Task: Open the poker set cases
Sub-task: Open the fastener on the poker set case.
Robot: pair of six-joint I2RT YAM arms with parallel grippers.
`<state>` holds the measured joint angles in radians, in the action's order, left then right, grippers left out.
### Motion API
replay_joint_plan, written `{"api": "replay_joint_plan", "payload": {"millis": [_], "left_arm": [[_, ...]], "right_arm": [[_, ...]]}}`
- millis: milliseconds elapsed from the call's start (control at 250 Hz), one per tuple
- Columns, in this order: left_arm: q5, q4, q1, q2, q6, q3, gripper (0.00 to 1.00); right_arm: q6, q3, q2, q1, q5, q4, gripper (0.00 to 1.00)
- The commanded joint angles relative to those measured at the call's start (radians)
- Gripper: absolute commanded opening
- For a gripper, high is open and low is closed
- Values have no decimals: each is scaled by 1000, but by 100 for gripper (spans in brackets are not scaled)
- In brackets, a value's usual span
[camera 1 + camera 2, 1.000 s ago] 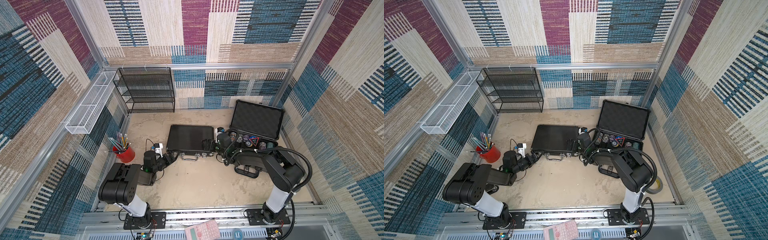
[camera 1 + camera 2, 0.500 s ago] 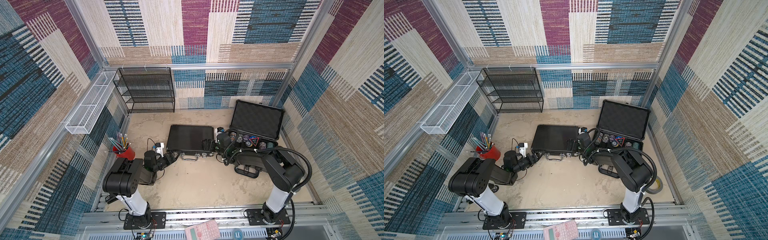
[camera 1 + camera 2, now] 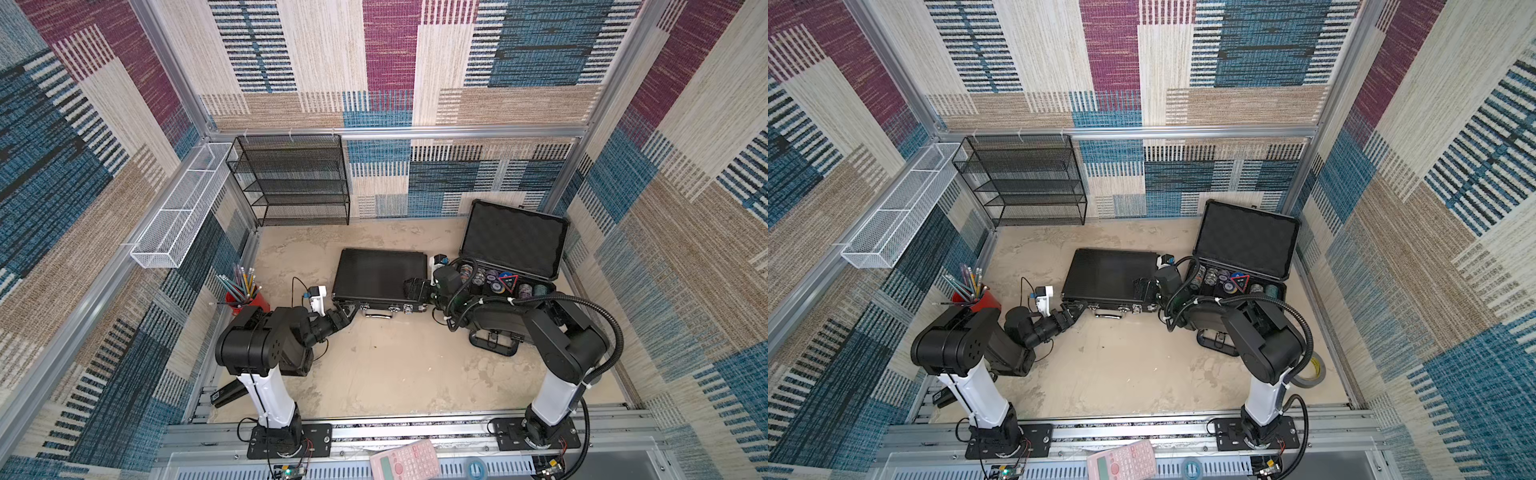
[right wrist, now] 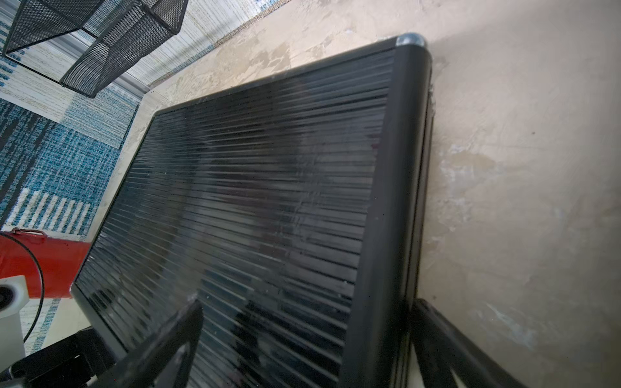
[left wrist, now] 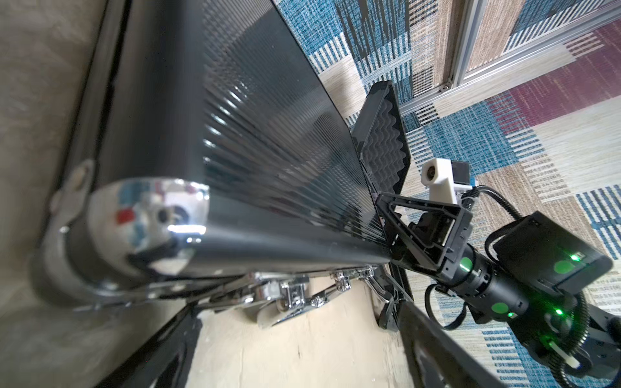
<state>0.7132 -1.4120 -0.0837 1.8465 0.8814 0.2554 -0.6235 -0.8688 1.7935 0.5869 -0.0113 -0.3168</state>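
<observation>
**Task objects.** The slim case (image 3: 380, 274) lies flat and closed near the middle of the desk (image 3: 395, 374). Its carry handle (image 3: 378, 314) is on the edge facing the robot. The top panel is glossy black with fine parallel ribs, and the border is smooth and rounded. The thick case (image 3: 514, 249) stands just beside it, to the right, with its lid (image 3: 515, 220) raised toward the rear wall. The lid is lined with dark egg-crate foam. Rows of poker chips (image 3: 482, 276) fill the base. The right arm covers most of the base front.

**Grippers.** The left gripper (image 3: 350, 308) is at the slim case's front left corner, jaws spread wide, holding nothing. The right gripper (image 3: 417, 289) is at the same case's right end, jaws likewise apart. One of its fingers (image 4: 174, 336) lies over the ribbed panel and the other lies beside the side wall. Whether either finger touches the case cannot be determined.

**View differences.**
- The left wrist view shows close up the chrome corner cap (image 5: 141, 215) and the chrome latches (image 5: 292, 295) on the front edge. Whether the latches are released cannot be told.
- The right wrist view shows the ribs close up, with reflections across them.
- Only the top views show the whole layout: a black wire-mesh rack (image 3: 1021, 183) at the rear wall and a red pencil cup (image 3: 976, 297) at the left.
</observation>
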Motion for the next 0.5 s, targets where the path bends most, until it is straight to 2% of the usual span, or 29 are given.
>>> {"api": "replay_joint_plan", "payload": {"millis": [0, 496], "left_arm": [[39, 2, 2, 25, 36, -13, 92], [38, 2, 9, -59, 71, -51, 92]], "right_arm": [[-1, 7, 24, -3, -22, 236, 96], [4, -4, 38, -2, -41, 273, 92]]}}
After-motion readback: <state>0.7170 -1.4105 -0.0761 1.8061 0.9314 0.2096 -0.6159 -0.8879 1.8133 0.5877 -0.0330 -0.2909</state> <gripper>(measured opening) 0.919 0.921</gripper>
